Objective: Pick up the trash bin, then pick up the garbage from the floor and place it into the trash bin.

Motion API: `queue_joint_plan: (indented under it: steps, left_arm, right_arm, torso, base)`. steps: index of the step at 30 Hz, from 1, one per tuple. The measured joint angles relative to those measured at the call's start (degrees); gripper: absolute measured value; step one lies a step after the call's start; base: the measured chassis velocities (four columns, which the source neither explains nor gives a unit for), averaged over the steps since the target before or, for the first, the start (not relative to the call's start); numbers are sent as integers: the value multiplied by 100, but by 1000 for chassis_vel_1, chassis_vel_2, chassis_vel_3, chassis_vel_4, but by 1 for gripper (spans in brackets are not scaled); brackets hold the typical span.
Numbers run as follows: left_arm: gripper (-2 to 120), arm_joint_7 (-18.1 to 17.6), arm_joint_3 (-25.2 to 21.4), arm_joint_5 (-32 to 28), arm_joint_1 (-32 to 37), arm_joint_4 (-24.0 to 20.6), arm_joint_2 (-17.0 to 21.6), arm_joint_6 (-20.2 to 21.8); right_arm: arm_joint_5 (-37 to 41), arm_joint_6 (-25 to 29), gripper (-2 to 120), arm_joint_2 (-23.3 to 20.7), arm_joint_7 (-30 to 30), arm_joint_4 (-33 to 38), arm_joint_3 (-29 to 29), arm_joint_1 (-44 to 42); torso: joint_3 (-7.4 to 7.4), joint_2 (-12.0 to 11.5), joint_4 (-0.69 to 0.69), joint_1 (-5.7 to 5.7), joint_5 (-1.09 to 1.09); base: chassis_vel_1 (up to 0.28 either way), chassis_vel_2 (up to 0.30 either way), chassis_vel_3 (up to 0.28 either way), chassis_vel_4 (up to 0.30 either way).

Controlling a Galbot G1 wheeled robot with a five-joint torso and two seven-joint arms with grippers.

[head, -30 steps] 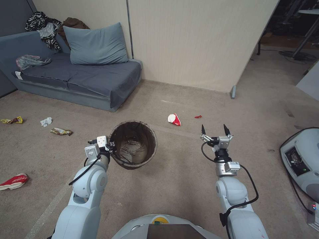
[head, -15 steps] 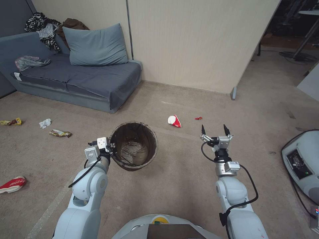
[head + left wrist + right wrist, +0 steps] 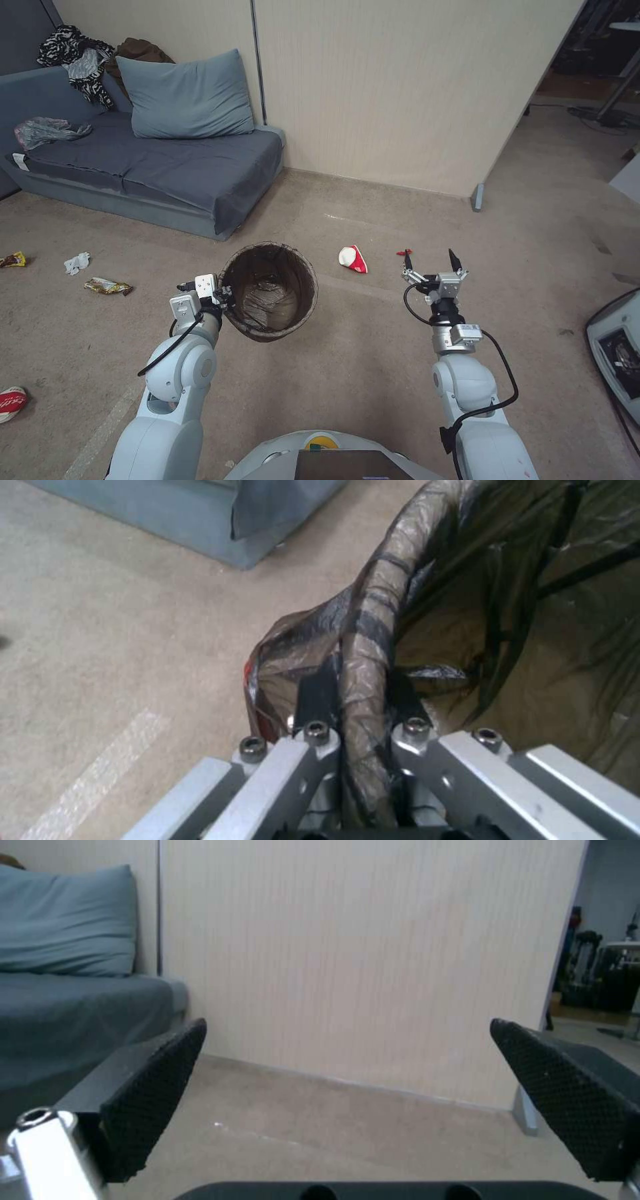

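The trash bin (image 3: 269, 291), lined with a dark brown bag, hangs off the floor with my left gripper (image 3: 223, 297) shut on its left rim. In the left wrist view the left gripper (image 3: 360, 700) pinches the bag-covered rim (image 3: 373, 630) between its fingers. My right gripper (image 3: 430, 261) is held out over the floor, open and holding nothing; its black pads (image 3: 157, 1085) stand wide apart. Garbage lies on the carpet: a crushed red-and-white cup (image 3: 352, 259) and a small red scrap (image 3: 403, 253) ahead, and a yellow wrapper (image 3: 107, 287), a white tissue (image 3: 77, 263) and another red cup (image 3: 10, 403) to the left.
A grey-blue sofa (image 3: 167, 167) with a pillow stands at the back left against a beige partition wall (image 3: 400, 87). The partition's foot (image 3: 477, 197) sticks out at the right. A white machine (image 3: 620, 360) sits at the right edge.
The whole picture has shifted: floor, sofa and litter slid nearer, so the camera moved. Both arms hold the same pose, with the bin still gripped.
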Motion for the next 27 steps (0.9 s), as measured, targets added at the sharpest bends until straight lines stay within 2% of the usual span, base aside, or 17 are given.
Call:
queue_joint_plan:
  steps: [27]
  left_arm:
    - [3, -16, 4, -34, 21, -77, -17, 0]
  right_arm:
    - [-11, -6, 100, 5, -14, 47, 8, -22]
  torso:
    - [-1, 0, 0, 0, 0]
  base:
    - [-127, 129, 128, -130]
